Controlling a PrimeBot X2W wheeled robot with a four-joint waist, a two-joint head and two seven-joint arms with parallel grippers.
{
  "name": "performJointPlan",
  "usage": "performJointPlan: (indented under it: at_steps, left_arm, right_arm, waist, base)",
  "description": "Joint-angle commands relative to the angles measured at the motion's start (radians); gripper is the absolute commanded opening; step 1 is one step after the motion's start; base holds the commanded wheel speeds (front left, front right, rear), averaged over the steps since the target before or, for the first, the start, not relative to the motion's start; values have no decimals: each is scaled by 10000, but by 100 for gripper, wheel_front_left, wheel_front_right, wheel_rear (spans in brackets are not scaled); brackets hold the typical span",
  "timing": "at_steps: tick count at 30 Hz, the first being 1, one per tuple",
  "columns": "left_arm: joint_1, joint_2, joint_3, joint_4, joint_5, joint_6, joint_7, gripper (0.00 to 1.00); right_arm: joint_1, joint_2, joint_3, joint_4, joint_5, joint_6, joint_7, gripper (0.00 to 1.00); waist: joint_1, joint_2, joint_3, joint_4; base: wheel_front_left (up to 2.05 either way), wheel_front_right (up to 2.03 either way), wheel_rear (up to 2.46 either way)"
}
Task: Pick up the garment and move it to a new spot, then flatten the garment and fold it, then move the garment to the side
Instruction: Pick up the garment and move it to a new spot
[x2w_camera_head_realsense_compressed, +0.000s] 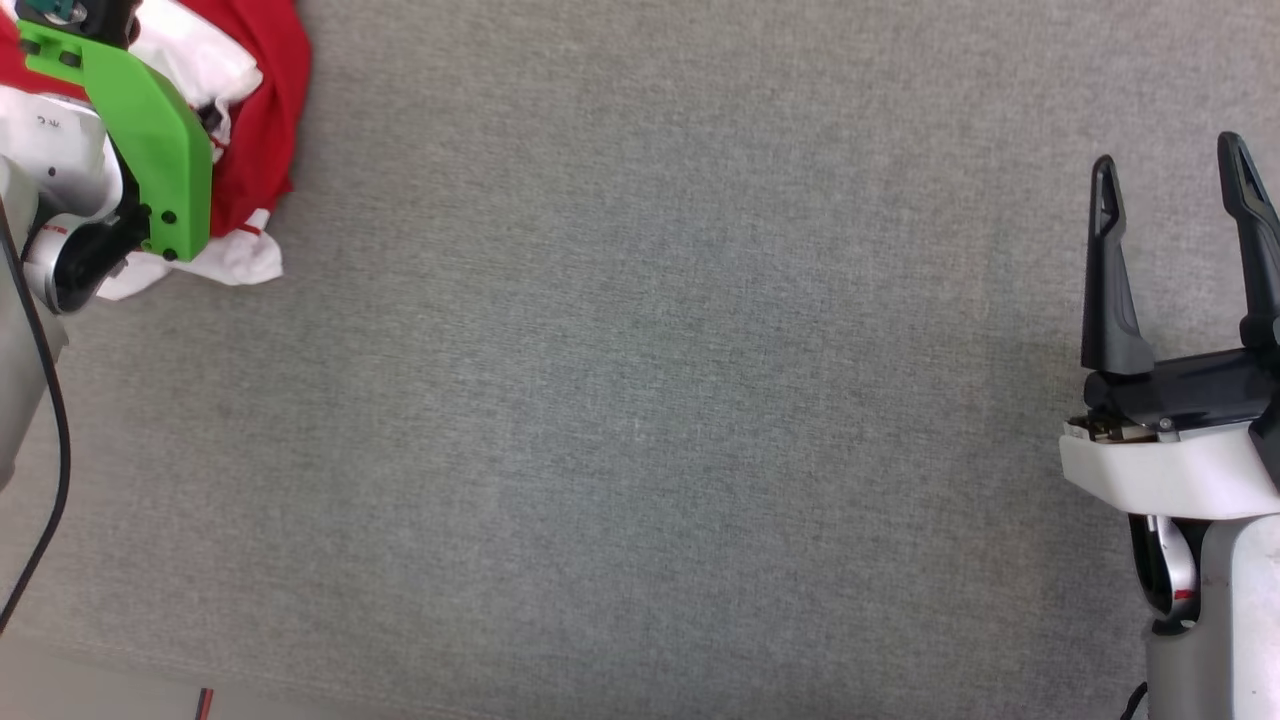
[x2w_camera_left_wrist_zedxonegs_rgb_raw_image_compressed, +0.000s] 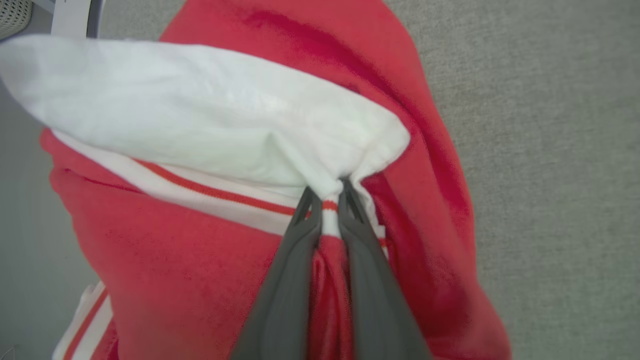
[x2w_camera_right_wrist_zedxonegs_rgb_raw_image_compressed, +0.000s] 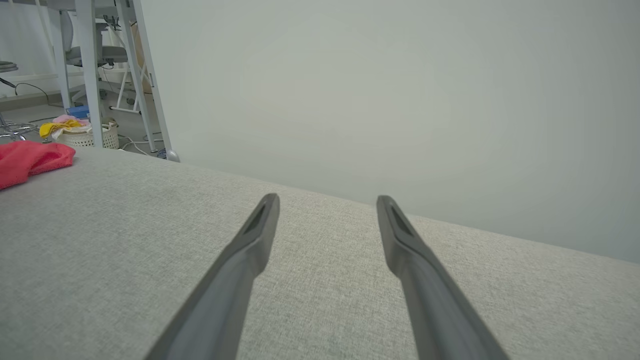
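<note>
Head view overhead; left wrist close on garment (x2w_camera_left_wrist_zedxonegs_rgb_raw_image_compressed: 175, 275); right wrist low

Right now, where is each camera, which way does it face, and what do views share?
Head view: from the head, down onto the grey surface; red jersey upper left under the left arm's green bracket, right end effector open at right.
Left wrist view: from that wrist, along the left end effector, shut on the jersey's striped trim.
Right wrist view: low over the surface, facing a pale wall; own fingers apart.
Shared: all three show jersey and surface.
</note>
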Motion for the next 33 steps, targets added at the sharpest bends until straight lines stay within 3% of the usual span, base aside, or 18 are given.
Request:
performJointPlan:
  at_steps: [1, 10, 18, 25, 33]
  left_arm:
    - [-314, 142, -165, -165, 144, -26, -326, 0]
    - [-1228, 155, -1389, -1588, 1070, -27, -1852, 0]
    - [-1677, -634, -2182, -2778, 1807, -27, -2298, 0]
    - [-1841, -2032, -3406, -3148, 2154, -27, -2514, 0]
    - [-1888, -4058, -4516, -2344, 2367, -27, -3007, 0]
  right_arm:
    - [85, -24, -47, 66, 103, -6, -47, 100]
    - [459, -24, -89, 236, 589, -6, -47, 100]
    - [473, -24, -248, 238, 1062, -6, -47, 100]
    - [407, -24, -387, 232, 1492, -6, -47, 100]
    - [350, -24, -570, 225, 1887, -6, -47, 100]
  waist:
    - [0, 0, -568, 234]
    - [0, 0, -1523, 140]
    - [0, 0, -1698, -766]
    - [0, 0, -1477, -1780]
    - [0, 0, -1113, -2700]
  base:
    - [0, 0, 0]
    - [0, 0, 0]
    - [0, 0, 0]
    - [0, 0, 0]
    - [0, 0, 0]
